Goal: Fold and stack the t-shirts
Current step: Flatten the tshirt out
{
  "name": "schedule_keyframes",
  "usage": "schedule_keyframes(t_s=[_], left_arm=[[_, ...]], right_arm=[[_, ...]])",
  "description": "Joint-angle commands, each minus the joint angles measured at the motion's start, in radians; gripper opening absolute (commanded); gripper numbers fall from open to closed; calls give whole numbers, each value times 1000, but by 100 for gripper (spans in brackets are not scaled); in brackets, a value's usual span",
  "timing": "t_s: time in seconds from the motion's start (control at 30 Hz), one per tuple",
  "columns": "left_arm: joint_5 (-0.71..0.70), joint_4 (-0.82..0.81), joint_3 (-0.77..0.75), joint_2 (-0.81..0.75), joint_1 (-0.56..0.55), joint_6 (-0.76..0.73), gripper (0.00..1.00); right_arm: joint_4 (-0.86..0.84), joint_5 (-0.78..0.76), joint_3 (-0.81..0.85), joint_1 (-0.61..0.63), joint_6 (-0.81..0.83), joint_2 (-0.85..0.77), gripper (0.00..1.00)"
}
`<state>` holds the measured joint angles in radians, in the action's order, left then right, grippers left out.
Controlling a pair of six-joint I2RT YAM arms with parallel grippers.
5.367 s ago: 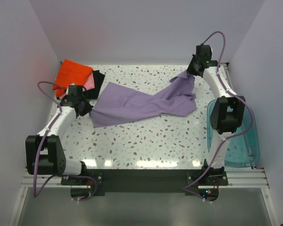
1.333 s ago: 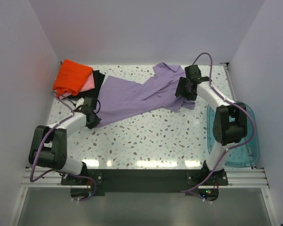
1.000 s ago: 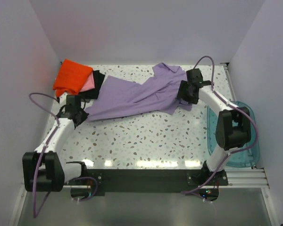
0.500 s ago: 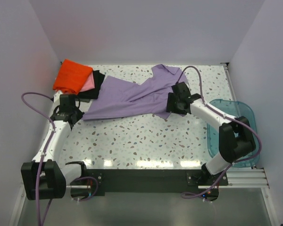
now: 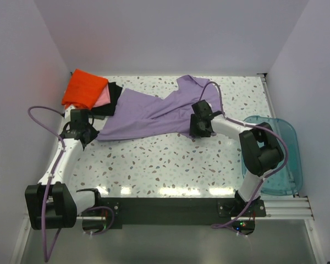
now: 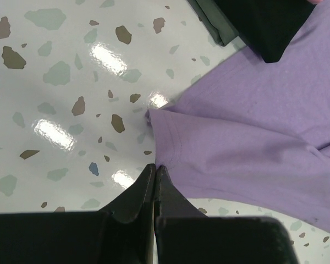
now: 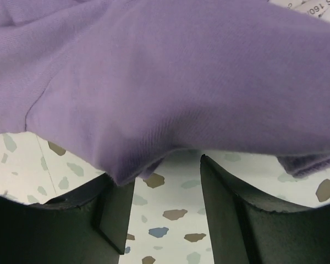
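The lavender t-shirt [image 5: 148, 113] lies spread in a slant across the table, its collar end at the back [image 5: 190, 83]. My left gripper [image 5: 87, 133] is shut on the cuff of its left sleeve [image 6: 170, 148], fingertips [image 6: 159, 179] pressed together at the hem. My right gripper [image 5: 201, 127] stands open at the shirt's near right edge; the cloth [image 7: 154, 82] hangs over its left finger [image 7: 113, 212], and the right finger [image 7: 231, 209] is bare. Orange [image 5: 85, 89], pink [image 5: 103, 98] and black [image 5: 113, 99] folded shirts are stacked at the back left.
A translucent teal bin [image 5: 280, 159] sits at the right edge beside the right arm's base. White walls close in the back and both sides. The black shirt's corner [image 6: 264, 27] lies just beyond the held sleeve.
My right gripper has come down and frontward to the shirt's near edge, its jaws narrowing. The left gripper drew the sleeve slightly leftward and stayed shut.
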<state>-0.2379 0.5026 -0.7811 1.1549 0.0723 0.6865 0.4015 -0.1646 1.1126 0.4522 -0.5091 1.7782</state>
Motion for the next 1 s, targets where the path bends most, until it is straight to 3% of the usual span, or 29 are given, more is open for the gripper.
schedule_keyframes(t_s=[0.0, 0.1, 0.27, 0.3, 0.5, 0.63, 0.8, 0.9, 0.97], left_arm=[[14, -19, -40, 12, 14, -24, 0], [15, -22, -37, 11, 14, -24, 0], [25, -30, -37, 12, 12, -24, 0], [26, -33, -37, 15, 14, -24, 0], [32, -39, -38, 19, 12, -27, 0], [34, -44, -44, 22, 14, -28, 0], [38, -45, -55, 34, 14, -31, 0], [35, -47, -61, 38, 12, -36, 0], [46, -50, -61, 39, 14, -36, 0]], right_arm=[[-67, 5, 9, 13, -17, 12, 54], [-53, -16, 15, 31, -28, 30, 52], [-10, -75, 13, 80, -55, 26, 4], [5, -82, 12, 104, -57, 18, 0], [49, -133, -95, 233, -150, -176, 0], [20, -93, -200, 371, -306, -328, 0], [33, -107, -162, 554, -388, -367, 0], [95, -174, -111, 586, -378, -343, 0], [134, -232, -90, 567, -330, -318, 7]])
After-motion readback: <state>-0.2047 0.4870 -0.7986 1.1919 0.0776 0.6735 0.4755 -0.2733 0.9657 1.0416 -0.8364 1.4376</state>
